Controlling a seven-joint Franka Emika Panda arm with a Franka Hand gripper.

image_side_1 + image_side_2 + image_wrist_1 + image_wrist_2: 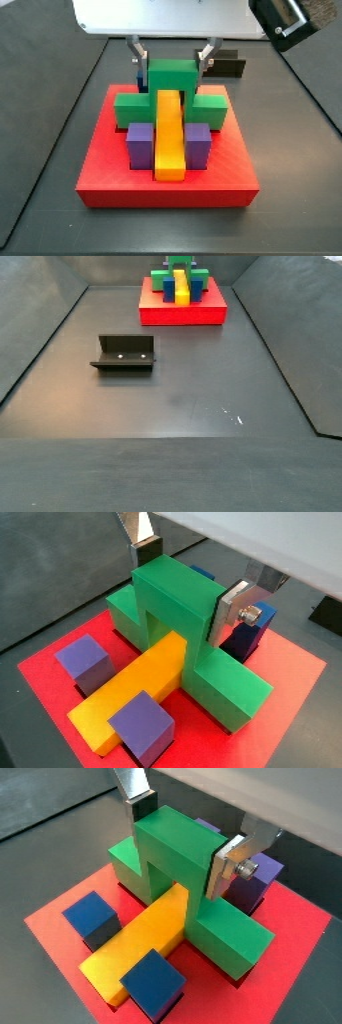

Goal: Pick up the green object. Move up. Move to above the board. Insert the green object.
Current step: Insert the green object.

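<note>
gripper (171, 62) upper centre, clamping green object (170, 82) | held astride yellow bar (168, 135) on board (167, 187) | press straight down, release squarely

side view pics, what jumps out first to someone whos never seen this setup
The red board stands out against the dark floor, at the far end in a side view, carrying a yellow bar with purple blocks either side. The green object straddles the bar's middle, and the pincer sits above it, its silver fingers flanking the tall centre block. Alone on the floor stands the dark fixture.
</note>
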